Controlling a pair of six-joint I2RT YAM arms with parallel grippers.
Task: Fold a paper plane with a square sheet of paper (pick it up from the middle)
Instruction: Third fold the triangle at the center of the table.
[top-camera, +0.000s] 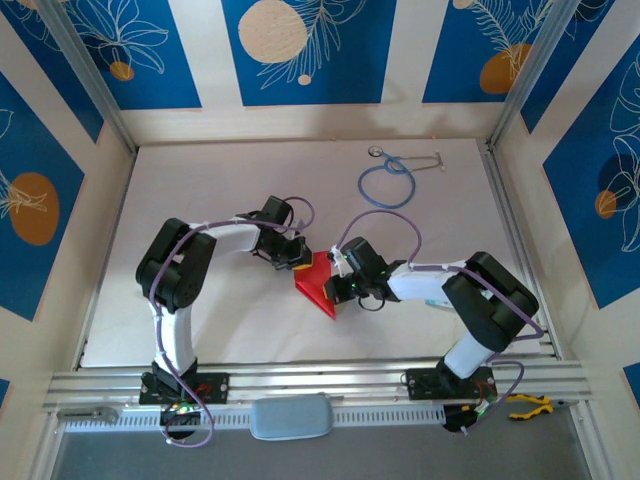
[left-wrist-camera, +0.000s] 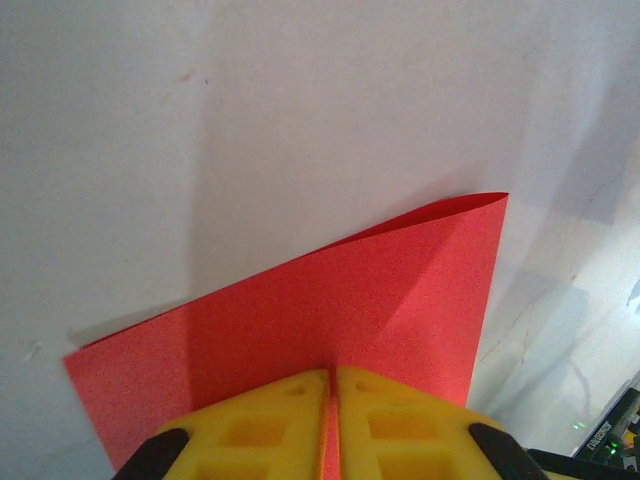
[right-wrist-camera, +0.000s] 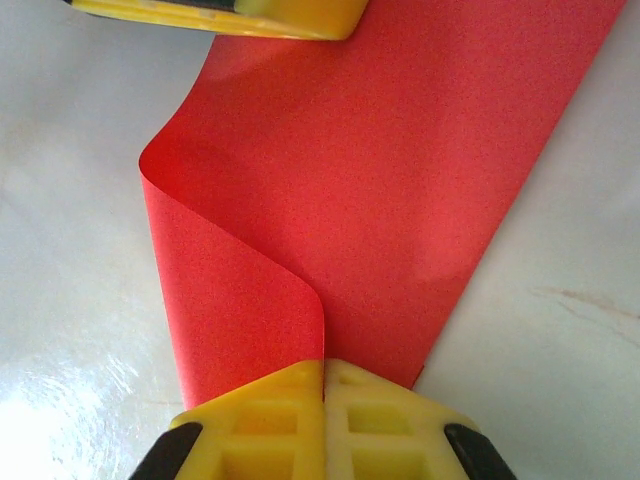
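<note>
In the middle of the top view, the square sheet of paper (top-camera: 318, 282) lay between the arms, partly folded over. The left jaws clamped its left edge, the right jaws its right, curled edge, the right jaws nearer the front.

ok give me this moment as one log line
left gripper: shut on red paper | right gripper: shut on red paper | red paper: curled over, not creased | stethoscope: far side, apart
</note>
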